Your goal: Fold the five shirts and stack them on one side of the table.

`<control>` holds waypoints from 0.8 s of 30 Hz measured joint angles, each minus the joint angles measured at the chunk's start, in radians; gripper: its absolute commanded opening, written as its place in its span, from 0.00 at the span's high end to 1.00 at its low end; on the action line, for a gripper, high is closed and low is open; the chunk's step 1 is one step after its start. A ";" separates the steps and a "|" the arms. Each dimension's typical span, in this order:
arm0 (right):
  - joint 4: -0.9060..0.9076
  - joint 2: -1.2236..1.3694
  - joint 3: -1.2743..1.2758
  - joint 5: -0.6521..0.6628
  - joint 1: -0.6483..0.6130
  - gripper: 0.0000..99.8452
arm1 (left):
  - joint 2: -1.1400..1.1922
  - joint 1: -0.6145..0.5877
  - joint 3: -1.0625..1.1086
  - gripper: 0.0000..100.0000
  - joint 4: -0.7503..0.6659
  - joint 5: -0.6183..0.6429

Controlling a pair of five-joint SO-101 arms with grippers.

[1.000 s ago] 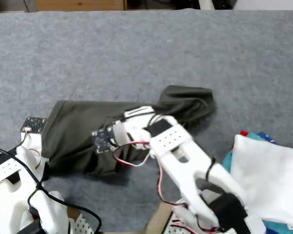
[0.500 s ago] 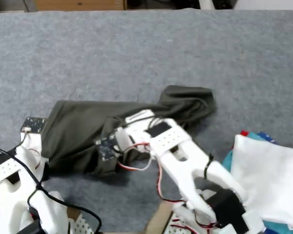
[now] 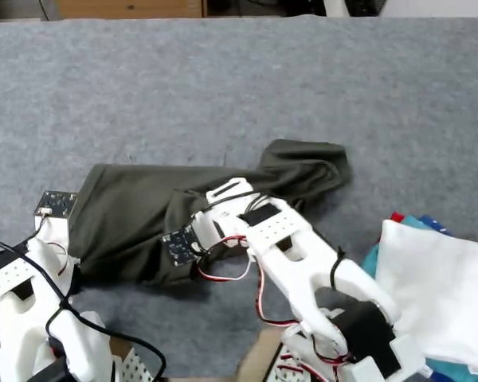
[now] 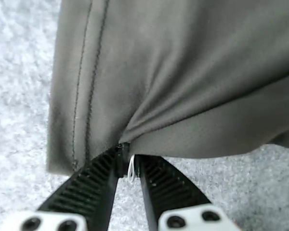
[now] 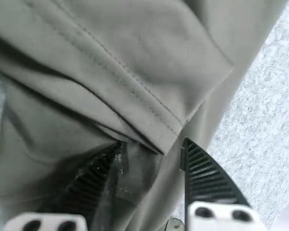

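Centrally on the grey table (image 3: 239, 79) lies one olive shirt (image 3: 135, 215), crumpled lengthwise, with one end bunched toward the right (image 3: 311, 163). Its far edge runs roughly level across the middle of the table; its near edge sits just ahead of the two arm bases. Bare table stretches wide beyond the shirt to the far edge, and also to the shirt's left. A narrower strip of bare table separates the bunched end from the stack (image 3: 442, 290) at the near right, which runs off the side of the high view.

The left gripper (image 4: 127, 161) is nearly closed, its tips pinching the shirt's near edge close to a stitched hem at the left end. The left arm (image 3: 24, 302) stands at the near left corner. The right gripper (image 5: 149, 161) is parted, with a fold of the shirt and a stitched hem lying between its jaws; the right arm (image 3: 303, 263) reaches over the shirt's near edge around its middle.

Count: one loose shirt, two arms, two grippers. The stack shows one white piece on top, teal beneath, and a bit of red and blue at its far corner; the number of layers cannot be told.
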 measured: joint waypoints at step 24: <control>0.393 0.058 -0.339 -0.121 -0.046 0.81 | 0.000 0.000 0.000 0.98 0.000 0.000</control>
